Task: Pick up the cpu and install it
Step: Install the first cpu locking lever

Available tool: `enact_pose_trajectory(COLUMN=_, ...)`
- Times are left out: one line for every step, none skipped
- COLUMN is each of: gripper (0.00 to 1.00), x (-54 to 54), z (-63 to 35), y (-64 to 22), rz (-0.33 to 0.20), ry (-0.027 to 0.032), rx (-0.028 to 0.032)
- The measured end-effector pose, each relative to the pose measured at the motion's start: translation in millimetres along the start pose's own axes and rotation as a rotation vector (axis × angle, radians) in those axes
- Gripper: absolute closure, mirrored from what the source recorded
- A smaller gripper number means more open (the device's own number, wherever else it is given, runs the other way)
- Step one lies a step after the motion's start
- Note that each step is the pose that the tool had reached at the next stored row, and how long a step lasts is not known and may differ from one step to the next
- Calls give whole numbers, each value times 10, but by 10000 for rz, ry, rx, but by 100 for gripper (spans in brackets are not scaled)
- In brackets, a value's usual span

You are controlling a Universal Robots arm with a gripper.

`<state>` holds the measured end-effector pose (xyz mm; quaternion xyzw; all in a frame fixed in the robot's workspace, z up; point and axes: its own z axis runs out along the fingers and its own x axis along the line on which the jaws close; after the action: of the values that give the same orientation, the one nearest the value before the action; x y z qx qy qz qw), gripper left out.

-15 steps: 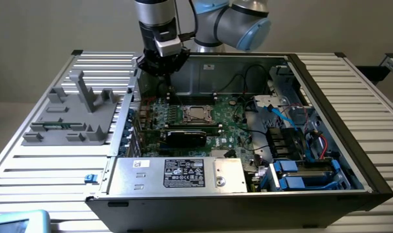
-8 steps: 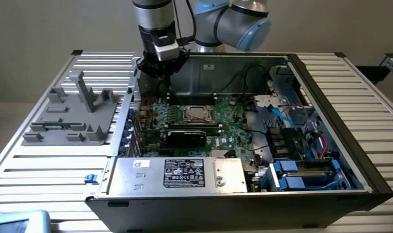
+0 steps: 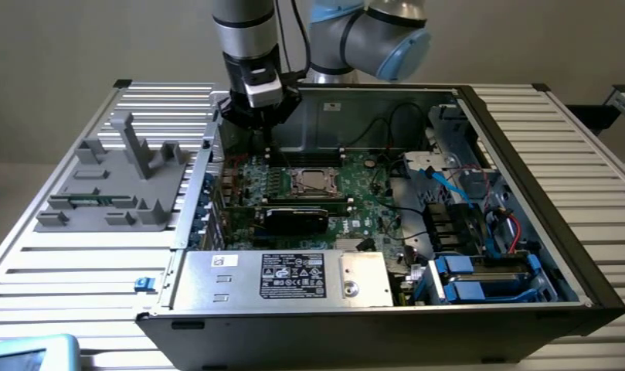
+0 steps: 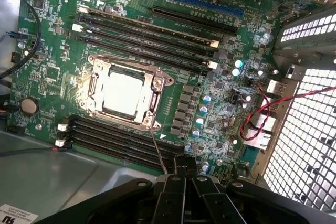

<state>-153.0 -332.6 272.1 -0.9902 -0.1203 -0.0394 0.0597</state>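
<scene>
The cpu (image 3: 312,180) (image 4: 123,91), a shiny silver square, lies inside the metal-framed socket (image 4: 95,82) on the green motherboard (image 4: 47,72) in the open computer case. My gripper (image 3: 253,127) (image 4: 184,179) hangs above the board, apart from the cpu, toward the case's back corner on the exterior view's left. In the wrist view its two black fingers are pressed together with nothing between them. A thin metal lever (image 4: 157,150) runs from the socket toward the fingertips.
Black memory slots (image 4: 152,40) flank the socket on two sides. A grey fixture block (image 3: 117,185) stands outside the case at the exterior view's left. A silver power supply (image 3: 281,274) sits at the front, a black card (image 3: 297,218) beside the socket, drive bays and cables (image 3: 477,224) at the right.
</scene>
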Motion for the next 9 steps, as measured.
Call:
enact_pose_trajectory(gripper=89, x=1, z=18, y=3, rz=55, ry=9, rx=7)
enact_pose_trajectory(gripper=89, x=2, z=34, y=5, rz=100, ry=19, rx=22)
enact_pose_trajectory(gripper=89, x=3, z=49, y=7, rz=133, ry=29, rx=45)
enact_pose_trajectory(gripper=89, x=3, z=61, y=4, rz=148, ry=41, rx=89)
enact_pose_trajectory(gripper=89, x=3, z=68, y=1, rz=157, ry=52, rx=145)
enact_pose_trajectory(gripper=89, x=3, z=74, y=-2, rz=164, ry=69, rx=217)
enact_pose_trajectory(gripper=89, x=4, z=82, y=-5, rz=172, ry=87, rx=285)
enact_pose_trajectory(gripper=89, x=4, z=93, y=-8, rz=184, ry=97, rx=330)
enact_pose_trajectory(gripper=89, x=5, z=108, y=-12, rz=197, ry=104, rx=354)
